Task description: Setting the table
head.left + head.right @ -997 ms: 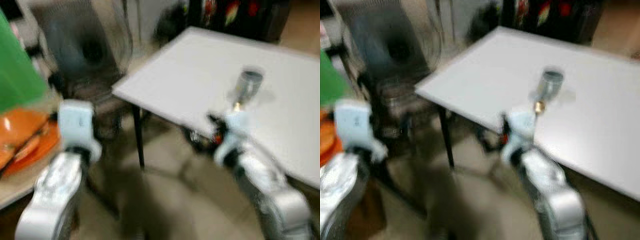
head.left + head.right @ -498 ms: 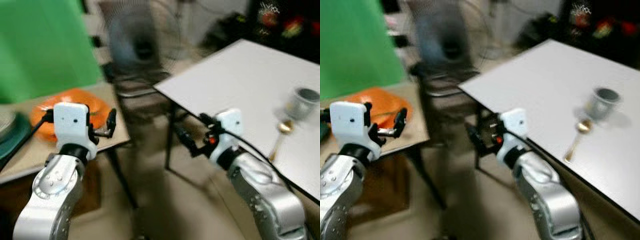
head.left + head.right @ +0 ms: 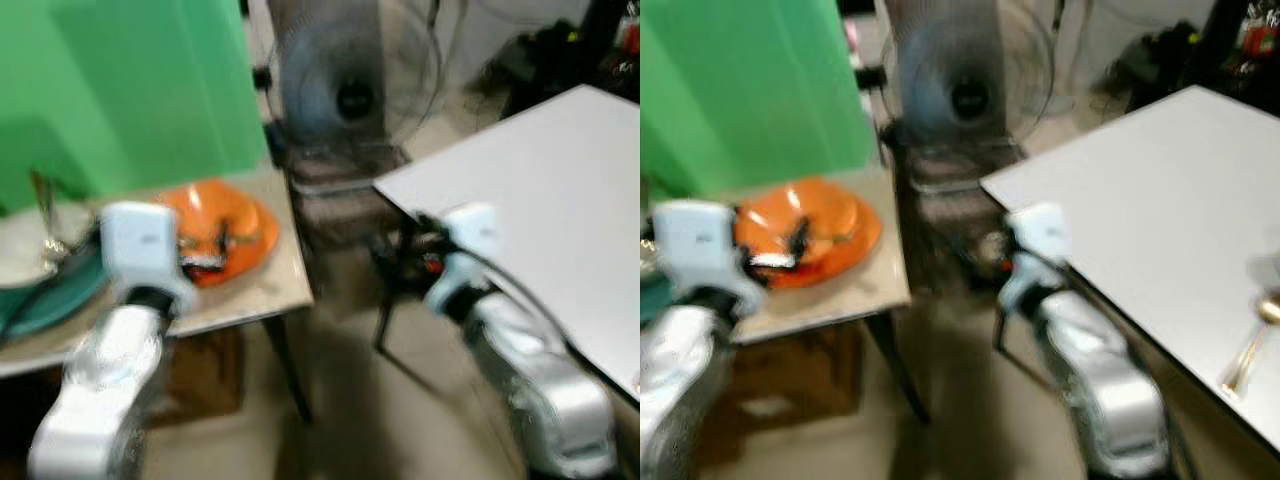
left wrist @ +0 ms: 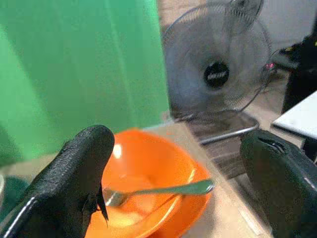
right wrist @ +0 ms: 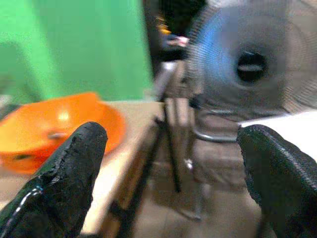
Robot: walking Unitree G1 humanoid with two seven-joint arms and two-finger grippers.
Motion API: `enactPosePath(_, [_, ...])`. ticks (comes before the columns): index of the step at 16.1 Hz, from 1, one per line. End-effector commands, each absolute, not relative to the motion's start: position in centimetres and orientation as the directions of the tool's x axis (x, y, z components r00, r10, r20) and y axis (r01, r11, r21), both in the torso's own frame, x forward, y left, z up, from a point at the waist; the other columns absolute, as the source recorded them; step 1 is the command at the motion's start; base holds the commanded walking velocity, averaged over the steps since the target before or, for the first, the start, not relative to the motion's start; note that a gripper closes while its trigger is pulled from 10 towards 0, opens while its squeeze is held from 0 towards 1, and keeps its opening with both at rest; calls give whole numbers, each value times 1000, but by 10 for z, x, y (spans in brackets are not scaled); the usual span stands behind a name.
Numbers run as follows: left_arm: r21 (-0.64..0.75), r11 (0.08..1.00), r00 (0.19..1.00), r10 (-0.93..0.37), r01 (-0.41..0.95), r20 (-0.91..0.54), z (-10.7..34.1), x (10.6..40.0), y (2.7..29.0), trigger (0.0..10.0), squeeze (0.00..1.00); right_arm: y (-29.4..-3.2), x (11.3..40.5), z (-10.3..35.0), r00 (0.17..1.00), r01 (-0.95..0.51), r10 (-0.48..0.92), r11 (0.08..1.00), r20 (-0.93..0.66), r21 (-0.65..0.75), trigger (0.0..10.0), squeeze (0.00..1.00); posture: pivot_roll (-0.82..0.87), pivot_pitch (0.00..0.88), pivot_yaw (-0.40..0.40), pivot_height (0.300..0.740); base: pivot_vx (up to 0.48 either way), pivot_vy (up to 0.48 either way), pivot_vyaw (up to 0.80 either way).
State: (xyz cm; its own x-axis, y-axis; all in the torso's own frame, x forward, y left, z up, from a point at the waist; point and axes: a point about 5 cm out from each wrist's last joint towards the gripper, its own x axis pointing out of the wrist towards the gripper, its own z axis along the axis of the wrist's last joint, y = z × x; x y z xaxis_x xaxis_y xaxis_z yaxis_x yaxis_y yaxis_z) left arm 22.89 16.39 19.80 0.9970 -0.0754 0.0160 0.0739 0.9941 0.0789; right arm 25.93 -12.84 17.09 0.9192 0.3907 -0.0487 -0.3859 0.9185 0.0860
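On side table (image 3: 270, 285), at 12 o'clock from left gripper (image 4: 178, 188), fingers spread wide and empty: orange bowl (image 4: 143, 183) holding fork (image 4: 163, 191), long axis crosswise; right gripper (image 5: 168, 168), likewise wide, lies farther.

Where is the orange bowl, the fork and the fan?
orange bowl (image 4: 148, 163), left wrist view, on its inner wall.
fork (image 4: 168, 190), left wrist view, on the middle of its handle, lying across the bowl.
fan (image 4: 217, 74), left wrist view, on the dark hub behind its wire guard.
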Motion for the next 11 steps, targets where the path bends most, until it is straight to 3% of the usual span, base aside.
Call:
enactPosePath(1, [99, 994, 999, -40, 38, 19, 199, 228, 172, 10000, 0, -121, 261, 182, 910, -413, 414, 906, 7, 95, 10000, 655, -2, 61, 39, 740, 292, 0, 0])
enactPosePath(3, [97, 995, 999, -38, 36, 21, 199, 228, 172, 10000, 0, -119, 264, 186, 895, -446, 446, 893, 18, 62, 10000, 439, -2, 59, 35, 740, 287, 0, 0])
enactPosePath(4, [96, 995, 999, -38, 36, 24, 200, 229, 171, 10000, 0, -117, 266, 188, 888, -460, 460, 887, 25, 46, 10000, 282, 0, 55, 32, 740, 289, 0, 0])
enactPosePath(5, [96, 995, 999, -38, 36, 26, 200, 229, 171, 10000, 0, -117, 267, 189, 885, -465, 465, 884, 28, 40, 10000, 224, 1, 53, 30, 740, 289, 0, 0])
enactPosePath(7, [96, 995, 999, -36, 33, 30, 201, 229, 171, 10000, 0, -117, 270, 191, 885, -465, 463, 885, 37, 34, 10000, 0, 4, 46, 27, 740, 291, 0, 0])
enactPosePath(11, [54, 999, 999, -6, 4, 42, 203, 228, 173, 10000, 0, -119, 276, 194, 884, -467, 465, 883, 46, 43, 10000, 0, 5, 31, 22, 740, 142, 0, 0])
